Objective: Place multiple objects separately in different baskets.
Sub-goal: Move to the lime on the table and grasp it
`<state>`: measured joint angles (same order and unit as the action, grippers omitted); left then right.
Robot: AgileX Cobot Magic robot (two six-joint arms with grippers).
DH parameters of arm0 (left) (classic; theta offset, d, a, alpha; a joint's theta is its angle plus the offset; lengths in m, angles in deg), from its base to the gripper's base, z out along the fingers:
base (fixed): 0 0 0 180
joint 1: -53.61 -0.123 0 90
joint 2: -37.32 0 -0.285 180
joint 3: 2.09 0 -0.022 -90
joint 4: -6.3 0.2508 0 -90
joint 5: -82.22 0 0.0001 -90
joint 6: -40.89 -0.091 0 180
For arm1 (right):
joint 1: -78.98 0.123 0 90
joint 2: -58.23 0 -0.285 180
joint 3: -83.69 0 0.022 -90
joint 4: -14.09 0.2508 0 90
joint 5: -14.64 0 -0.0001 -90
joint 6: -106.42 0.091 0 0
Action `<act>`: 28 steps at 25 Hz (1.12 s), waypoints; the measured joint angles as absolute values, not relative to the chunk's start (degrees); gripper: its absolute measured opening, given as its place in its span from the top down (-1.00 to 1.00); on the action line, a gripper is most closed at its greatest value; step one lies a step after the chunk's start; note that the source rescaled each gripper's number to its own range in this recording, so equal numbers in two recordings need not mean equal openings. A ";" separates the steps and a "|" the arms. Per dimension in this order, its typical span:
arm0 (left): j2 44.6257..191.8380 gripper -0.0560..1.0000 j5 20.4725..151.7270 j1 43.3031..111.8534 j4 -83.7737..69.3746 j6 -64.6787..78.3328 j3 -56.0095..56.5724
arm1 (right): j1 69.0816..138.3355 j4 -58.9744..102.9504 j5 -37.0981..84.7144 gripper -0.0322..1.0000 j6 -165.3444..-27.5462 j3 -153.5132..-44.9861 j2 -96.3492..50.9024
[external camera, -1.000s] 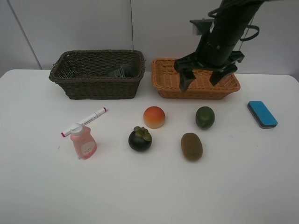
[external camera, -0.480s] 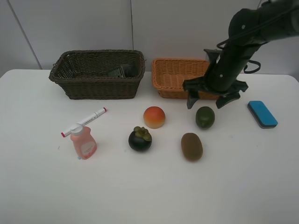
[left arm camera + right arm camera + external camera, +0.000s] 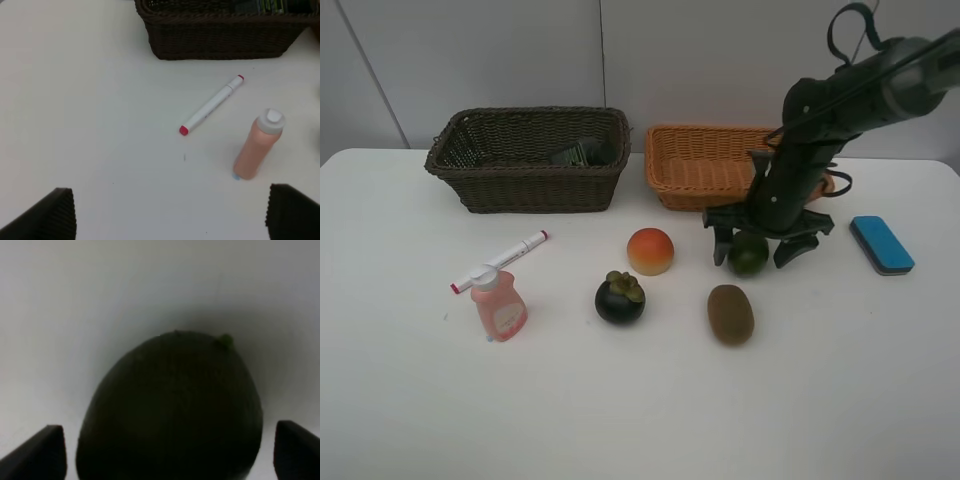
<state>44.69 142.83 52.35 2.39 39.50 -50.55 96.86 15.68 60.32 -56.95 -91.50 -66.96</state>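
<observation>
The dark brown wicker basket (image 3: 525,188) and light orange wicker basket (image 3: 692,190) sit top centre. The left gripper (image 3: 170,212) gapes empty. Right of centre, the right gripper (image 3: 752,254) straddles the round green fruit (image 3: 170,405), jaws wide and gripping nothing yet; closing and lifting should follow.

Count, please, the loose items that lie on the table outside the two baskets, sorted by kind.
Fruit: 4 (peach, mangosteen, green fruit, kiwi)
Bottle: 1 (pink bottle)
Marker: 1 (white-red marker)
Block: 1 (blue block)
Total: 7
</observation>
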 joint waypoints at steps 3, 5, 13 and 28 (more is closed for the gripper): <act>44.69 -0.99 142.83 52.35 2.39 39.50 -50.55 | 96.43 15.63 60.26 -1.00 -56.95 -91.50 -67.15; 44.69 -0.99 142.83 52.35 2.39 39.50 -50.55 | 96.37 15.63 60.26 -0.99 -56.95 -91.50 -67.15; 44.69 -0.99 142.83 52.35 2.39 39.50 -50.55 | 96.26 15.63 60.25 -0.26 -56.95 -91.50 -67.15; 44.69 -0.99 142.83 52.35 2.39 39.50 -50.55 | 96.26 15.63 60.37 -0.03 -56.89 -91.50 -67.15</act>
<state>44.69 142.83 52.35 2.39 39.50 -50.55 96.26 15.63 60.37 -56.89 -91.50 -67.15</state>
